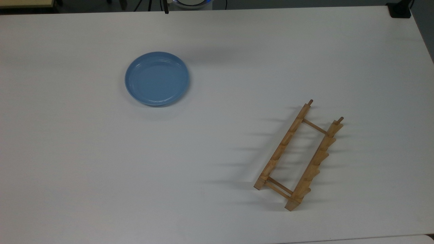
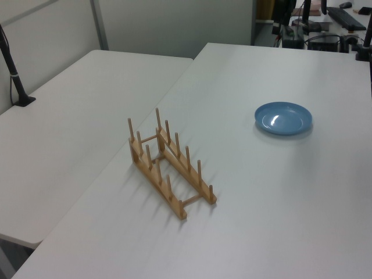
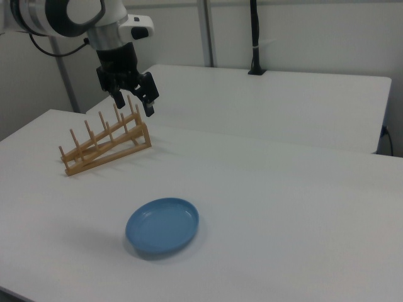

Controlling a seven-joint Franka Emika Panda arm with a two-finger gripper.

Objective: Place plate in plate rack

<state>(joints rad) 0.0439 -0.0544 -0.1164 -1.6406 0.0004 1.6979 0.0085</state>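
The light-blue plate point(image 1: 157, 78) point(image 2: 283, 118) point(image 3: 162, 226) lies flat, right side up, on the white table point(image 1: 237, 51). The light-wood plate rack point(image 1: 298, 156) point(image 2: 168, 168) point(image 3: 107, 143) stands well apart from it with its pegs upright and every slot free. In the right view my gripper point(image 3: 133, 108) hangs in the air at the upper left, open, with nothing between its black fingers point(image 3: 149, 106). There it appears just above the rack's far end, and the plate lies a long way from it.
A second white table point(image 2: 70, 99) adjoins this one along a seam. A black pole on a clamp point(image 2: 14, 70) point(image 3: 255, 38) stands on that table. A black block point(image 1: 400, 10) sits at the far corner in the top view's upper right.
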